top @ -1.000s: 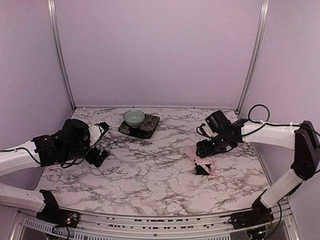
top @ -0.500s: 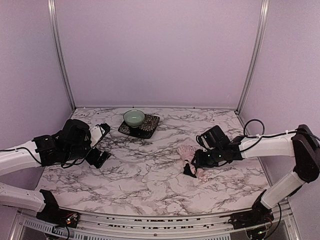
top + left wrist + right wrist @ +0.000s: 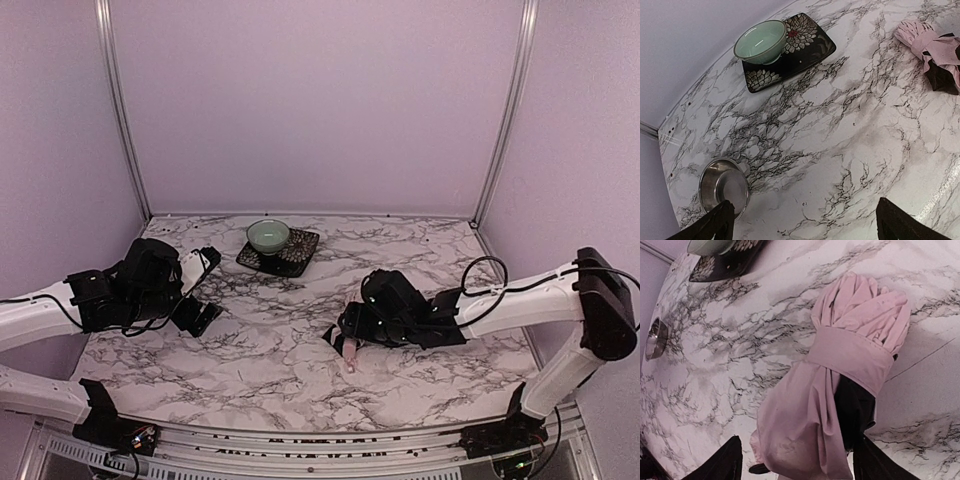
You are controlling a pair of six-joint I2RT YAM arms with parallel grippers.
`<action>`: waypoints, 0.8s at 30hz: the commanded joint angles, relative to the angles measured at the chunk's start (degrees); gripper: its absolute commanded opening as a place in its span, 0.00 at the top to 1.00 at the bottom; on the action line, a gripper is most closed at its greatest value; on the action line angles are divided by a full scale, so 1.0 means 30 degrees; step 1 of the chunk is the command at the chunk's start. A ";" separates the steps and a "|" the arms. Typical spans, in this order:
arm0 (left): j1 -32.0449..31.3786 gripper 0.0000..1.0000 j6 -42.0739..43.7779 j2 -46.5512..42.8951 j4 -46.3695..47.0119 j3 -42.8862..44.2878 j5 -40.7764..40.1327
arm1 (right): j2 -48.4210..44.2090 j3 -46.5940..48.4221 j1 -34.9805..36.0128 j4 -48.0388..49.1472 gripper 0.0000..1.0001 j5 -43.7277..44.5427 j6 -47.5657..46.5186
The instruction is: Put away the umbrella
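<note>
Right gripper seemingly pinches the umbrella — bundled, strapped.

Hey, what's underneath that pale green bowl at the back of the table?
The pale green ceramic bowl stands on a black rectangular plate with white flower patterns, lying on the marble table. The plate's middle is hidden by the bowl, so its pattern there cannot be seen.

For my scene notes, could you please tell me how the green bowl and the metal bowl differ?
The green bowl is pale and glazed; the metal bowl is shiny and silvery. The green bowl sits on a black floral tray; the metal bowl stands directly on the marble table. Both are round, upright and look empty.
</note>
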 commanded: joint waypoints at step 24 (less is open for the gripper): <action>0.3543 0.01 -0.3428 0.0497 0.2137 0.0143 -0.0785 | -0.9768 -0.2748 -1.9614 0.2641 0.00 -0.7012 -1.4135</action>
